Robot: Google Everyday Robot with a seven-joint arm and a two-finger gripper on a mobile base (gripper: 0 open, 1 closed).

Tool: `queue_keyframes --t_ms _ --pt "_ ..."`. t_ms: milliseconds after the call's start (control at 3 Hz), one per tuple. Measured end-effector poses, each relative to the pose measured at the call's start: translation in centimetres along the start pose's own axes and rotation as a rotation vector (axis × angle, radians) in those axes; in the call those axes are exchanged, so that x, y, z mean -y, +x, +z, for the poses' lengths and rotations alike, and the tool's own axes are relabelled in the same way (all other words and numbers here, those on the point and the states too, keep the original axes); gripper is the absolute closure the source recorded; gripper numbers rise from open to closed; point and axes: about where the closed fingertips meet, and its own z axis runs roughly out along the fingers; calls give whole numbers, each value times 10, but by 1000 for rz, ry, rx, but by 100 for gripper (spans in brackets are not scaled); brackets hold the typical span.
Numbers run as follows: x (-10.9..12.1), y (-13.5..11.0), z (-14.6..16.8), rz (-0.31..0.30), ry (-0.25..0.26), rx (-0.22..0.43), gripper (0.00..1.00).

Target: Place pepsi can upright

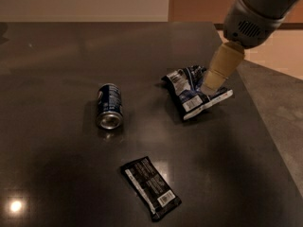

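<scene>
The pepsi can [109, 105] is dark blue and lies on its side on the dark table [57, 56], left of centre, with its silver top rim facing the front. My gripper [214, 85] comes in from the upper right on a grey arm. Its tan tip hangs over the blue-and-white snack bag [194, 92], well to the right of the can and apart from it.
A flat black wrapper with a barcode [150, 187] lies near the front, below the can. The table's right edge [265, 122] runs diagonally, with a pale floor beyond. A bright light reflection shows on the table at the front left [15, 205].
</scene>
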Motion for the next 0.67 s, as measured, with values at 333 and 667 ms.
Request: queue_keyframes --t_ms 333,667 --pt "6 -31 15 71 -13 7 0" --pt "5 -62 28 156 1 -1 0"
